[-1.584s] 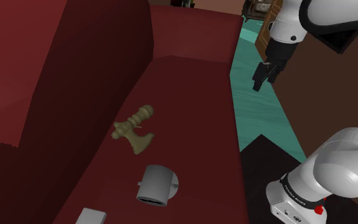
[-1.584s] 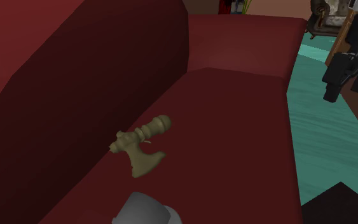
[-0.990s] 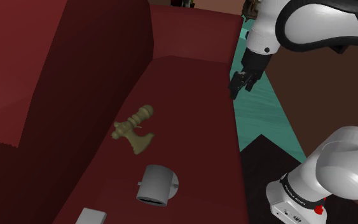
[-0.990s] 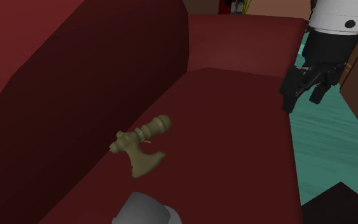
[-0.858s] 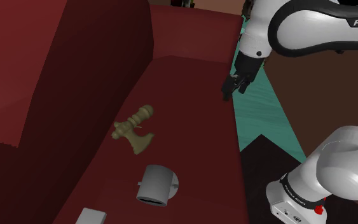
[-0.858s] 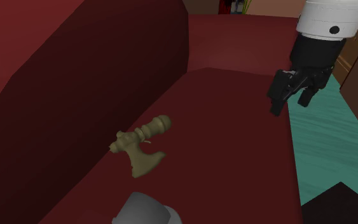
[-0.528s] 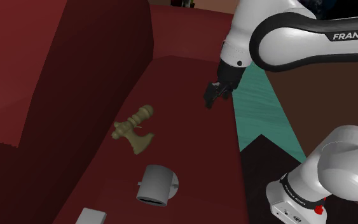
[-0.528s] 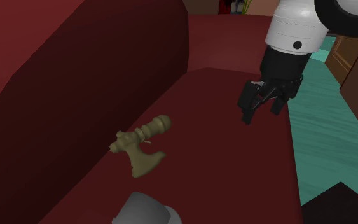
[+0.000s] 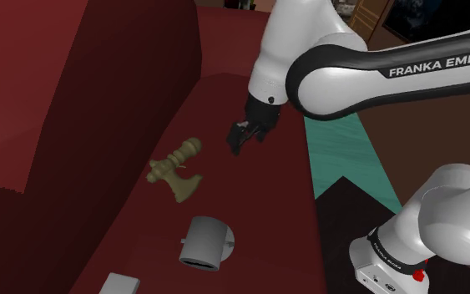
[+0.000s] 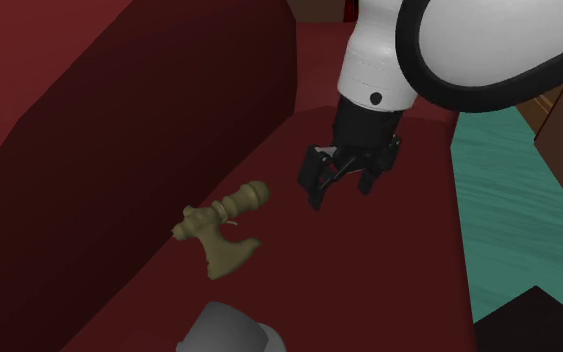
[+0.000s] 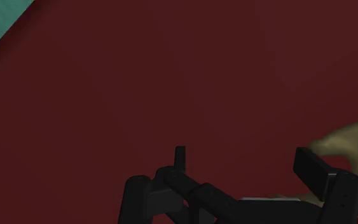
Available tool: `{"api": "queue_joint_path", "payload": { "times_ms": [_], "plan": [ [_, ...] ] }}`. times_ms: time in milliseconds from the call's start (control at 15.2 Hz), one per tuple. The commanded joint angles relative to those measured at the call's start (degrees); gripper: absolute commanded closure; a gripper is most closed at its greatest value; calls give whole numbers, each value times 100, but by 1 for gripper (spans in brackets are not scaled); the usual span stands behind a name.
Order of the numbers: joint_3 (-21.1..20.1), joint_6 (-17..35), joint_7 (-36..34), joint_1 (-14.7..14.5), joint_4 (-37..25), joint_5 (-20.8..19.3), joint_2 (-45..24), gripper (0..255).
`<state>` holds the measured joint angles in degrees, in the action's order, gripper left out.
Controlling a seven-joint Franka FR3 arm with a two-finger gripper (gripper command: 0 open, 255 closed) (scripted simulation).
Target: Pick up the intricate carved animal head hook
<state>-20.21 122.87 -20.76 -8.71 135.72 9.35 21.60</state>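
i see the pincer (image 9: 240,142) hanging over the dark red sofa seat (image 9: 258,217), wrist tilted toward the backrest (image 9: 99,92); its two black fingers (image 11: 309,163) stand apart with nothing between them, so i read it as open and empty; in the second exterior view the pincer (image 10: 341,190) sits just to the right of the carved hook (image 10: 219,228) and above it, near but not touching.

the carved hook (image 9: 174,169) is a dull olive-tan piece lying flat on the seat, close to the foot of the backrest; its turned, knobbed stem points up and to the shoulder view's right, toward the pincer, and its broader flared end lies toward the front of the seat; from the wrist camera i catch one tan part of the hook (image 11: 352,143) just past the outer side of one finger, not between the two.

a grey cup-like cylinder (image 9: 205,242) lies on its side on the seat, nearer the camera than the hook and apart from it; a small pale flat block (image 9: 120,285) sits at the shoulder view's lower edge; a teal floor strip (image 9: 337,154) runs along the seat's front.
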Motion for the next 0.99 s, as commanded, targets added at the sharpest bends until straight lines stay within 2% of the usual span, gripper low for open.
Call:
{"api": "queue_joint_path", "payload": {
  "times_ms": [0, 396, 858, 924],
  "plan": [
    [-184, 246, -195, -31, -174, -42, -295, 0],
    [-738, 854, -932, -87, -875, -500, -1302, 0],
    [-1164, 1253, -2026, -319, -1974, -1605, -2625, 0],
    [-1152, 1324, -2050, -332, -1930, -1636, -2658, 0]
  ]
}}
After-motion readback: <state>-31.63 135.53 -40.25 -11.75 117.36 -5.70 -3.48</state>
